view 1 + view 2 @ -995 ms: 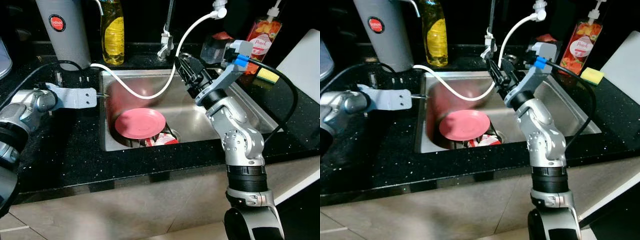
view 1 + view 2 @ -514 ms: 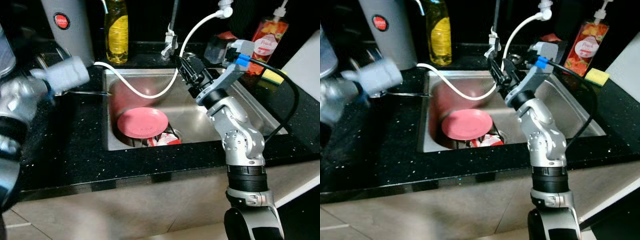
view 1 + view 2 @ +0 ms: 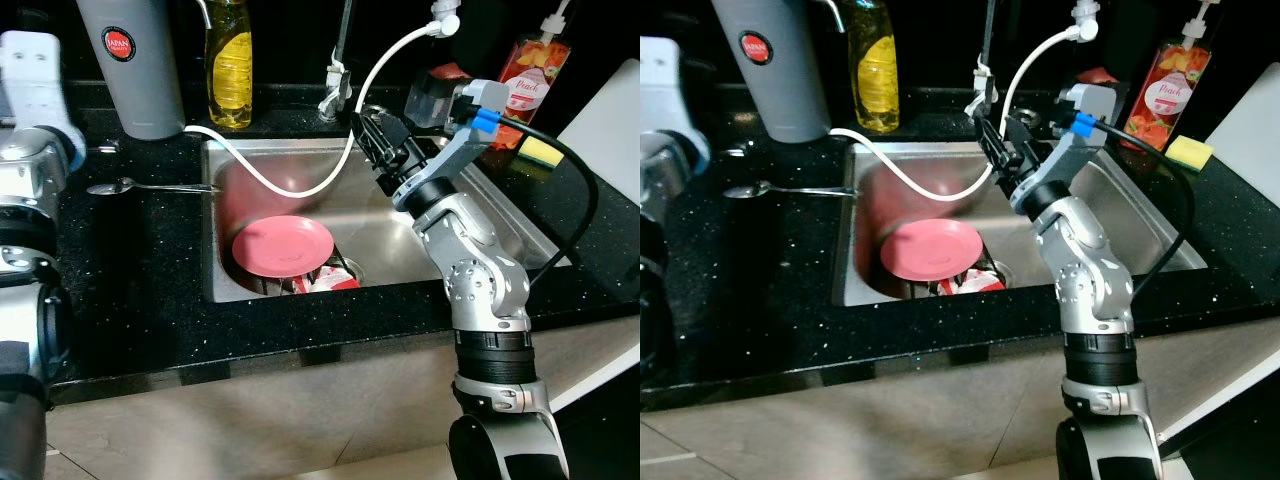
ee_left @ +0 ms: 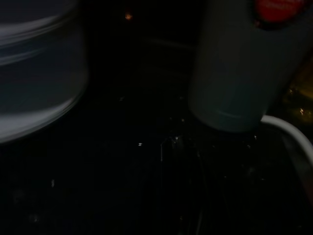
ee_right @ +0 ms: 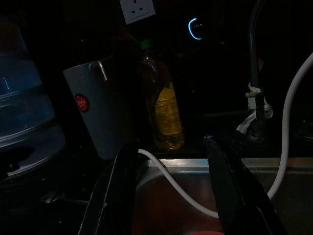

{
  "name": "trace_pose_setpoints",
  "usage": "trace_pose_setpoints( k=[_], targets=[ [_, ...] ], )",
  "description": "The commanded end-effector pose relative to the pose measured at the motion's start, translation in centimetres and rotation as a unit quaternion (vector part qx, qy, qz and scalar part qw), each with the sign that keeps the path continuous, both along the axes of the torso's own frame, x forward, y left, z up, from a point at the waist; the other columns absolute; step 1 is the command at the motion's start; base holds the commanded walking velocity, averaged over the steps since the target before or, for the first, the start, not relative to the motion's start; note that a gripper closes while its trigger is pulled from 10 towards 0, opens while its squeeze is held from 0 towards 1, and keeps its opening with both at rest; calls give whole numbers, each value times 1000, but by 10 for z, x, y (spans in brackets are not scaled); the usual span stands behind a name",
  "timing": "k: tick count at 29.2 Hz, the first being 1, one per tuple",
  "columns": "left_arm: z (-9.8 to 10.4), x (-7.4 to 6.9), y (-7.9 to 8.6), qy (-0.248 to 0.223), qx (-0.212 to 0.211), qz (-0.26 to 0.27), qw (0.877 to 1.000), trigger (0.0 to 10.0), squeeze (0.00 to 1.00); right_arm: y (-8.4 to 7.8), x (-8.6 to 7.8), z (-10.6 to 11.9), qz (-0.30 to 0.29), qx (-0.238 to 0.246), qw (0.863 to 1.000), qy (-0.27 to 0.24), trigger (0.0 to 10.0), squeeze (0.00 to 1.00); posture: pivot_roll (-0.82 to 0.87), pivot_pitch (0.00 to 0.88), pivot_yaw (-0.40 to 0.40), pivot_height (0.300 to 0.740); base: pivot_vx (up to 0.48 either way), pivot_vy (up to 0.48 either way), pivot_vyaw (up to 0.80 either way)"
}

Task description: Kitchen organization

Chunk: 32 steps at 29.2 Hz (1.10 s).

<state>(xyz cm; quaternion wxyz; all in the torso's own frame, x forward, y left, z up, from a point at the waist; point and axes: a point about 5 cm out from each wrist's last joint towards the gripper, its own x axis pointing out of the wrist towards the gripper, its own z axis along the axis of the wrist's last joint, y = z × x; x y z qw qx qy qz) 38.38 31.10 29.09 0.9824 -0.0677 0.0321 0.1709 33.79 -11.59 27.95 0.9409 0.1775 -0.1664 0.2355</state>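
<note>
Black speckled tabletop [image 3: 150, 280] with a steel sink [image 3: 480, 215] set in it. Right gripper [image 3: 378, 150] hovers over the sink's back half, just in front of the faucet [image 3: 335, 80], holding nothing. In the right wrist view its two black fingers [image 5: 120, 191] stand wide apart, with the sink basin between them.

Left arm [image 3: 30, 130] is raised at the far left edge, over the tabletop. Left gripper itself can't be made out; fingers open or closed, cannot tell. The left wrist view is very dark: it shows the base of the grey canister [image 4: 244, 73], a blurred clear container [image 4: 34, 73] and a bit of white hose.

Metal spoon [image 3: 150, 187] lies flat on the tabletop left of the sink, bowl pointing away from the sink, handle tip reaching the sink's left rim. No gripper touches it.

Pink plate [image 3: 282, 246] sits tilted in the left part of the sink, resting on other red-and-white items [image 3: 325, 280] by the drain. White hose [image 3: 300, 185] runs from the tabletop near the canister, dips over the sink and curves up to a white fitting at the top.

Behind the sink: grey canister with red round label [image 3: 130, 60] at back left, yellow dish soap bottle [image 3: 228, 70] just beside it. At back right, a red-orange pump bottle [image 3: 525, 85], a yellow-green sponge [image 3: 537, 151] near it, and a white board [image 3: 605, 130] at the right edge.
</note>
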Motion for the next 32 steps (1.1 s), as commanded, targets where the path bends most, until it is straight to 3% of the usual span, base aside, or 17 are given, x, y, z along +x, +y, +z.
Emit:
trace_pose_setpoints(
  k=[1, 3, 9, 10, 11, 23, 26, 32],
  targets=[
    [-8, 1, -5, 10, -27, 9, 1000, 10000, 0, -2, -2, 4, -4, -5, 1000, -8, 10000, 0, 94, 0, -49, 740, 0, 0, 0],
    [-10, -5, 1, 7, -55, 47, 997, 10000, 0, -1, -1, 3, -4, -7, 1000, -8, 10000, 0, 99, 0, -52, 740, 0, 0, 0],
    [-18, -11, 1, 19, -88, 76, 993, 10000, 0, 1, -1, 1, 0, -8, 1000, -6, 10000, 0, 97, 0, -55, 740, 0, 0, 0],
    [-20, -10, -2, 20, -94, 76, 993, 10000, 325, 1, -1, 1, 0, -9, 1000, -7, 10000, 0, 97, 0, -55, 740, 0, 0, 0],
    [-21, -9, -7, 21, -99, 73, 992, 10000, 1000, 1, -1, 2, 1, -9, 1000, -7, 10000, 0, 91, 0, -54, 740, 0, 0, 0],
    [-23, -7, -24, 24, -139, 60, 988, 10000, 1000, 1, -1, 2, -1, -8, 1000, -6, 10000, 0, 88, 0, -53, 740, 0, 0, 0],
    [-22, -1, -41, 36, -159, 9, 987, 10000, 1000, 1, 0, 2, -2, -7, 1000, -7, 10000, 0, 85, 0, -52, 740, 0, 0, 0],
    [-22, 3, -52, 40, -175, -26, 983, 10000, 1000, 0, 0, 2, -3, -7, 1000, -8, 10000, 0, 85, 0, -52, 740, 0, 0, 0]
  ],
)
